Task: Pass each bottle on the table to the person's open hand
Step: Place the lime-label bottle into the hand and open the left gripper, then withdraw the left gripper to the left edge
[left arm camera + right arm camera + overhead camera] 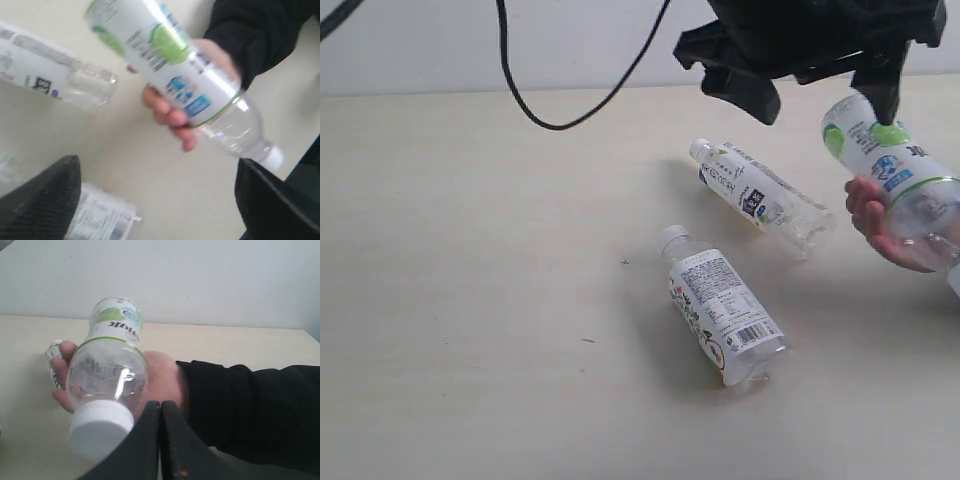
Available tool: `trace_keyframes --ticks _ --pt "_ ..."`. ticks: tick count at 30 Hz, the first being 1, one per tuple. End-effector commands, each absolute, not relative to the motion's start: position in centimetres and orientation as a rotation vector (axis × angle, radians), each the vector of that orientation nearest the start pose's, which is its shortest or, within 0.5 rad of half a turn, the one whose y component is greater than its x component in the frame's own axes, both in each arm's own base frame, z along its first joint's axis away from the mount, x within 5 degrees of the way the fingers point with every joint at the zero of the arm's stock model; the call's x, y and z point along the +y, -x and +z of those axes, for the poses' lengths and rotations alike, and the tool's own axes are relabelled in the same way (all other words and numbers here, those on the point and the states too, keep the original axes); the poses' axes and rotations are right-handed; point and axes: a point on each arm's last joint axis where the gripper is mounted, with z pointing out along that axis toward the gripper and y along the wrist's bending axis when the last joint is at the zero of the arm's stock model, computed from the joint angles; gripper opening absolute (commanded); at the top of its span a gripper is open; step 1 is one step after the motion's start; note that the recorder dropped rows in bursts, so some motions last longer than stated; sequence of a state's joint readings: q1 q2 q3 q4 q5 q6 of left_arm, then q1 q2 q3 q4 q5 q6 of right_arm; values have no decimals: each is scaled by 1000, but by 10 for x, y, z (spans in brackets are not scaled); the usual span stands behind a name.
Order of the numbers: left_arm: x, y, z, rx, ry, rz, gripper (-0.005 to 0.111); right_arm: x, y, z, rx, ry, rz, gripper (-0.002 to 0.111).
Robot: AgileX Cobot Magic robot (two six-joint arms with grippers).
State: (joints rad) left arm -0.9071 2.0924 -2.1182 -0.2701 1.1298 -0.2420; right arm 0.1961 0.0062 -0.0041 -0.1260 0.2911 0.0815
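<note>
A white-capped bottle with a green and white label (895, 170) (170, 65) (112, 360) lies in the person's open hand (870, 215) (167, 112) (162, 377) at the right edge. My left gripper (820, 100) (157, 167) hovers above it, open, nothing between its fingers. Two more white-capped bottles lie on the table (470, 300): one (760, 195) (55, 72) beside the hand, one (720, 315) (100, 220) nearer the front. My right gripper (160, 405) is shut and empty, close to the held bottle's cap, outside the exterior view. The pink bottle is out of view.
A black cable (550, 120) hangs in a loop over the back of the table. The person's black sleeve (250, 410) (255, 35) comes in from the right. A white wall stands behind the table.
</note>
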Motion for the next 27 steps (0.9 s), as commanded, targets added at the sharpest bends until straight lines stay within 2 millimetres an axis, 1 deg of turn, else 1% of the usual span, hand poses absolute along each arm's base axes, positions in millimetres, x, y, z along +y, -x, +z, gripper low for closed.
trace_keyframes --ticks 1,3,5,8,12,17,18,23,27 --pt "-365 -270 336 2594 -895 -555 63 7 -54 188 1757 187 78 0" --pt "-363 -270 340 2574 -907 -535 48 7 -54 188 1757 187 78 0" --pt "-361 -268 340 2565 -942 -535 28 7 -54 188 1757 187 78 0" --pt "-359 -263 333 2567 -1026 -523 0 7 -54 188 1757 187 78 0" --pt "-349 -255 322 2607 -1074 -484 0 7 -54 188 1757 187 78 0" --pt "-338 -248 316 2502 -1021 -535 0 7 -54 188 1757 187 78 0" --pt "-335 -246 311 2486 -1020 -537 0 7 -54 188 1757 187 78 0" --pt "-311 -230 291 2436 -1075 -508 0 7 -54 188 1757 187 78 0" --pt "-290 -217 273 2389 -1046 -493 0 7 -54 188 1755 187 79 0"
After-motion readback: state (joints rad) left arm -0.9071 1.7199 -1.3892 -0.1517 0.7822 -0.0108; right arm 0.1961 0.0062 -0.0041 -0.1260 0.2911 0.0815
